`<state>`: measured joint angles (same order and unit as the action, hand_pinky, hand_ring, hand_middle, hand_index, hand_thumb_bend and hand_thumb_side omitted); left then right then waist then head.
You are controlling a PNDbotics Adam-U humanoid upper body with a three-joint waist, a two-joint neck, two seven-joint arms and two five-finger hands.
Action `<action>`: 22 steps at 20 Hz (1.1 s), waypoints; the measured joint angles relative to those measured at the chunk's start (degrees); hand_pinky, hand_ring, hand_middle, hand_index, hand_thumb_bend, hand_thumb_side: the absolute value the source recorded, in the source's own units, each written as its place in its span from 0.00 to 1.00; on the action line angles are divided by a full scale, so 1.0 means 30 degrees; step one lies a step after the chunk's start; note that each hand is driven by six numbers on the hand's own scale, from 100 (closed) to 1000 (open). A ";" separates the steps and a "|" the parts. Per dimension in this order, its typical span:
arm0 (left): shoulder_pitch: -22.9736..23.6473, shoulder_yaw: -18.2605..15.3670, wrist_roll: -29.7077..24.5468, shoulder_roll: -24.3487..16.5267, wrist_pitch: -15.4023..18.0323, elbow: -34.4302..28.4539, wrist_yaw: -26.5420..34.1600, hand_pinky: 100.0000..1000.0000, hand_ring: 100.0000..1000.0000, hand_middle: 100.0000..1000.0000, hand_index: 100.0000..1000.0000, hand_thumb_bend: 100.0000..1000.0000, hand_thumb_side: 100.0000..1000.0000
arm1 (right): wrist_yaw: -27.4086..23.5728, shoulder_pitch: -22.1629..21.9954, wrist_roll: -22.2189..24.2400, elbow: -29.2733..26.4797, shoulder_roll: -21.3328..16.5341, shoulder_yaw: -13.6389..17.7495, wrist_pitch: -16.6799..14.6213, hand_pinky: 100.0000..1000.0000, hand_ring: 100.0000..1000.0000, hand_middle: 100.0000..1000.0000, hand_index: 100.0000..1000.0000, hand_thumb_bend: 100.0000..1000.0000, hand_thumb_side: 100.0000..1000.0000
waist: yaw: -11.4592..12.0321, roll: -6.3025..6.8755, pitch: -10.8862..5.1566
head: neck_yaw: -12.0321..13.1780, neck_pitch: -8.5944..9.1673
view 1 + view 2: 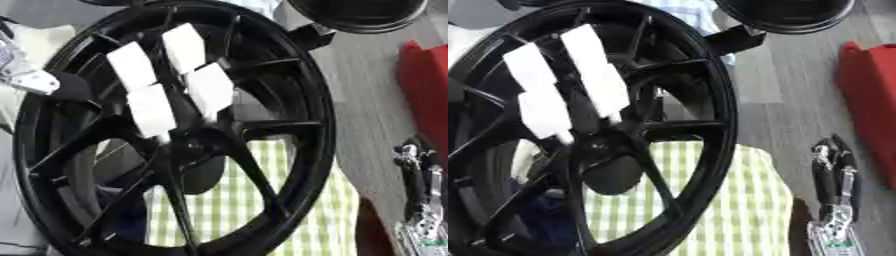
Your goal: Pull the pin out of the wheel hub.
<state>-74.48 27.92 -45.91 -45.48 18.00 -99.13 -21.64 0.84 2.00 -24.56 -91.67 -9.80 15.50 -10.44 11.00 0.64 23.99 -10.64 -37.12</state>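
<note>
1. White blocks stand at the middle of the black wheel (297,90), and the left hand is at the wheel's left rim.
2. The left hand's fingers are away from the hub; whether they grip the pin cannot be made out, and the pin itself is not distinguishable.
3. At the lower right, the right hand (836,200) rests idle beside the wheel, fingers straight and pointing up.
4. Green checked cloth (710,200) shows beneath the wheel.
</note>
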 measured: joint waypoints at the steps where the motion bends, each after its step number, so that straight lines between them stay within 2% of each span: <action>1: -0.0089 0.0052 0.0076 0.0132 0.0076 0.0090 -0.0014 0.86 0.84 0.78 0.84 0.43 0.41 | 0.0002 0.0001 0.0000 -0.0002 0.0000 -0.0001 0.0001 0.73 0.78 0.54 0.89 0.00 0.68 | -0.0016 -0.0012 -0.0003 | 0.0000 0.0002; 4: -0.0349 0.0275 0.0226 0.0536 0.0226 0.0438 0.0154 0.86 0.83 0.77 0.83 0.39 0.39 | 0.0002 0.0005 0.0002 -0.0004 0.0000 -0.0005 0.0002 0.73 0.78 0.54 0.89 0.00 0.68 | -0.0079 -0.0020 -0.0004 | -0.0001 0.0048; 9: -0.0791 0.0960 0.0374 0.1163 0.0374 0.1268 0.0243 0.85 0.82 0.75 0.81 0.38 0.38 | 0.0002 0.0017 0.0002 -0.0008 0.0001 -0.0008 0.0003 0.73 0.78 0.54 0.89 0.00 0.68 | -0.0219 -0.0057 -0.0004 | -0.0002 0.0181; 16: -0.0876 0.1702 0.0710 0.1385 0.0711 0.2173 -0.0185 0.84 0.80 0.73 0.79 0.41 0.39 | 0.0002 0.0153 -0.0037 -0.0014 0.0004 -0.0011 0.0038 0.73 0.78 0.54 0.89 0.00 0.68 | -0.0254 -0.0097 -0.0003 | -0.0014 0.0246; 22: -0.0770 0.1853 0.0981 0.1382 0.0981 0.2576 -0.0695 0.83 0.80 0.72 0.79 0.43 0.41 | 0.0010 0.0151 -0.0086 -0.0017 0.0004 -0.0011 0.0067 0.73 0.77 0.54 0.89 0.00 0.68 | -0.0251 -0.0090 -0.0003 | -0.0016 0.0343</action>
<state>-76.79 33.48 -42.97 -41.33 20.94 -91.40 -23.72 0.87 2.45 -24.82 -91.72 -9.79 15.46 -10.24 10.25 0.37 23.98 -10.69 -36.09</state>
